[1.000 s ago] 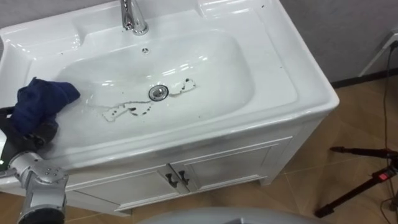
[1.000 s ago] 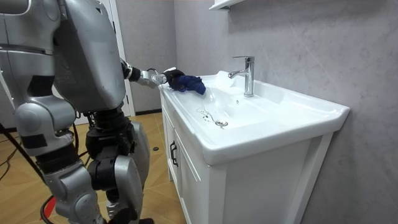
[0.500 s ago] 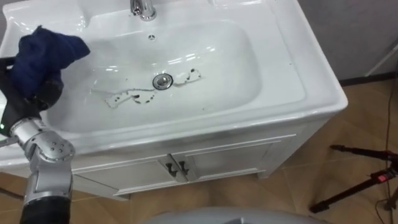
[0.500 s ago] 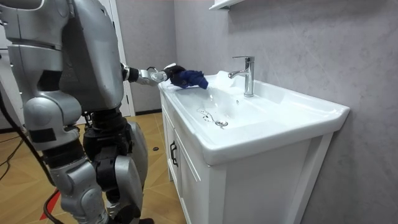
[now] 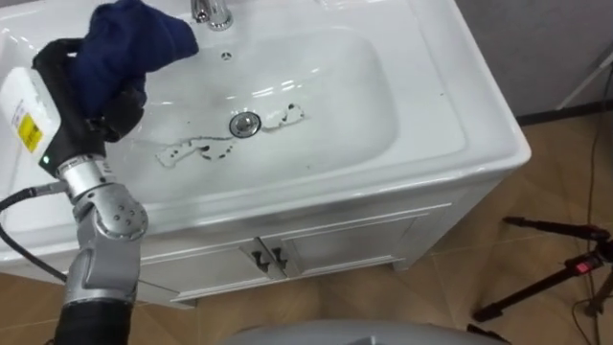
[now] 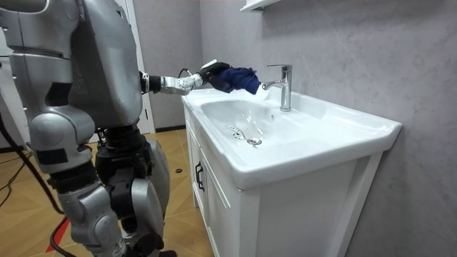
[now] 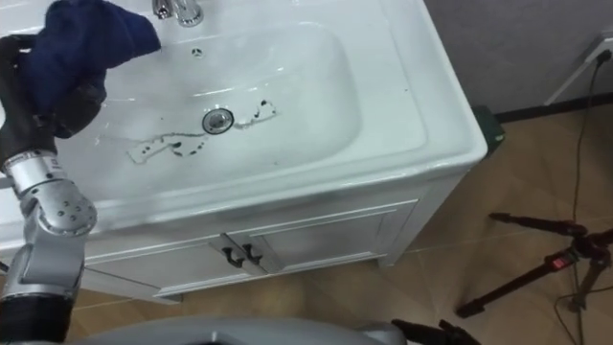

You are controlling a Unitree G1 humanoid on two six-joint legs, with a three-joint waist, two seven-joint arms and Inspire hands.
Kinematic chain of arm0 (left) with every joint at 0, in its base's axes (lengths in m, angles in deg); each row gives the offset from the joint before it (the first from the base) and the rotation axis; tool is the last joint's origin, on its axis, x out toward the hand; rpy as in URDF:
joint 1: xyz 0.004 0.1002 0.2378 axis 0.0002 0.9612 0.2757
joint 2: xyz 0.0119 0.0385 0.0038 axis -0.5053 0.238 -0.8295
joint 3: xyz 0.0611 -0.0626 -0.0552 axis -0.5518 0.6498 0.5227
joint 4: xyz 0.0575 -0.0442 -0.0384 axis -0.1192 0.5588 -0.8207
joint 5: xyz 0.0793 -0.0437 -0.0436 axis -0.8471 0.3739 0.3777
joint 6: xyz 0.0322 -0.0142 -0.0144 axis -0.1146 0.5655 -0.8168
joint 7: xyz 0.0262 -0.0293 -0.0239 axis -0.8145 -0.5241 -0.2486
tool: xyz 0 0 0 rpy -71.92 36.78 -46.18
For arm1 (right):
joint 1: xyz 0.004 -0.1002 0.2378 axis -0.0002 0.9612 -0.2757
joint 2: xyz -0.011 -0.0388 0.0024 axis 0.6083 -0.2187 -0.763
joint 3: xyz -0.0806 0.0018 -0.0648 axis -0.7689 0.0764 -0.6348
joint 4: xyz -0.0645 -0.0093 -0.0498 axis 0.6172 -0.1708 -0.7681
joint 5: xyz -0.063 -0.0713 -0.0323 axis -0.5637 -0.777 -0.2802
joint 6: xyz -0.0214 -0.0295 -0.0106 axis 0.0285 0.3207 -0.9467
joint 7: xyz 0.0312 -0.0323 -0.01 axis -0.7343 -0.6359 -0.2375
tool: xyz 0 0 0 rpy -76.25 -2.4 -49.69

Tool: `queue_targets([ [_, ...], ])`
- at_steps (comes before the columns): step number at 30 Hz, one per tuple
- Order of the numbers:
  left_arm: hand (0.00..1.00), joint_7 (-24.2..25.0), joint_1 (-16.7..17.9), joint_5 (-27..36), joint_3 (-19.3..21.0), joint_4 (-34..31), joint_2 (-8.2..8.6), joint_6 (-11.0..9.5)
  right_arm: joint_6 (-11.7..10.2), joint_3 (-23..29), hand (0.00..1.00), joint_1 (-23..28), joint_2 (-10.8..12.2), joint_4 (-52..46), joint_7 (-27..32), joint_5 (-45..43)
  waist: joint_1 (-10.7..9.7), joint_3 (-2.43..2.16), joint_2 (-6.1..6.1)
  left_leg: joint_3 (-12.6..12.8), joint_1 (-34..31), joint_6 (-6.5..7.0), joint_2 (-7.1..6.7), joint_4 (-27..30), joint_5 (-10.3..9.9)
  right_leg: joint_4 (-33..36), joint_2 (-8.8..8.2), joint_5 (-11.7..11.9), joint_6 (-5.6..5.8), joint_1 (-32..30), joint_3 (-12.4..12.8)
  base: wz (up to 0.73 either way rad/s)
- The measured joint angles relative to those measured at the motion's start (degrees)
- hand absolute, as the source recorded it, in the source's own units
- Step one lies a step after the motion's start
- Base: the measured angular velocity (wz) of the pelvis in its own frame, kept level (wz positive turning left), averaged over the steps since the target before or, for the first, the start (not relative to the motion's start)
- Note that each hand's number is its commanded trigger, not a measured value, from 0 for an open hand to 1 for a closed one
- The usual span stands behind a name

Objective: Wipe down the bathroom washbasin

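Observation:
A white basin [image 5: 364, 96] [image 6: 285, 139] [image 7: 335, 96] is set in a white vanity, with a dark smeared stain [image 5: 206, 149] [image 7: 172, 146] beside its drain [image 5: 244, 123]. My left hand [image 5: 91, 91] [image 6: 211, 71] [image 7: 48, 81] is raised above the basin's left side, shut on a dark blue cloth [image 5: 129, 43] [image 6: 239, 78] [image 7: 86, 38] that hangs from its fingers. The cloth hovers near the chrome tap [image 5: 211, 11] [image 6: 284, 86], clear of the basin floor.
I stand at the vanity's front; its cabinet doors [image 5: 268, 259] are below the rim. A dark tripod [image 5: 551, 278] rests on the wooden floor at the right. A grey wall [image 6: 357, 57] rises behind the basin, with a shelf [image 6: 260, 4] above.
My left hand has lifted the blue cloth off the basin's left rim and carried it up and toward the tap. The eye views have shifted slightly.

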Motion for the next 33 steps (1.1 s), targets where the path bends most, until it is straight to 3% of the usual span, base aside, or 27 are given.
queue_targets([
  [13,1.0,4.4,0.2,-5.5,-1.2,0.7,-0.01,0.7,-0.1,0.2,0.0,0.0,-0.3,0.8,-0.5,0.1,-0.4,0.21,0.64,0.6,1.1,0.0,0.17,-0.6,0.0,0.1,0.02,0.0,-0.01,0.8,0.3,-0.01],
  [18,1.0,7.0,0.5,-6.4,-1.2,3.3,-0.02,1.3,-0.1,2.6,0.0,0.2,-0.3,0.8,-0.7,-0.1,-1.4,0.27,1.18,0.8,1.8,0.0,0.18,-1.0,0.0,0.2,0.03,0.0,-0.01,0.9,0.6,-0.03],
  [21,1.0,7.7,0.5,-10.5,-1.1,5.8,-0.14,1.8,0.4,4.5,0.0,0.3,-0.4,0.8,-0.8,0.0,-1.4,0.07,1.64,1.1,2.0,0.0,0.18,-1.1,0.0,0.2,0.03,0.0,-0.01,0.9,0.9,-0.04],
  [23,1.0,8.5,0.5,-12.6,-1.4,10.2,-0.14,3.3,1.3,4.7,0.0,0.5,-0.6,0.8,-0.8,0.6,-1.8,-0.1,2.18,1.5,2.1,0.0,0.22,-1.2,0.0,0.1,0.03,0.0,-0.01,0.9,1.1,-0.07],
  [28,1.0,11.6,0.5,-14.0,-1.9,15.1,-0.12,6.7,1.9,4.6,0.0,0.3,-0.7,1.2,-0.7,1.4,-1.9,-0.09,2.13,1.5,2.0,0.0,0.24,-1.2,0.0,0.2,0.03,0.0,-0.01,0.9,1.1,0.0],
  [33,1.0,11.9,0.5,-17.8,-1.8,16.7,-0.25,7.4,2.3,4.5,0.0,0.3,-0.7,1.3,-0.7,2.2,-1.4,-0.07,2.09,1.6,2.2,0.0,0.25,-1.2,0.0,0.2,0.04,0.0,-0.01,1.0,1.5,0.0],
])
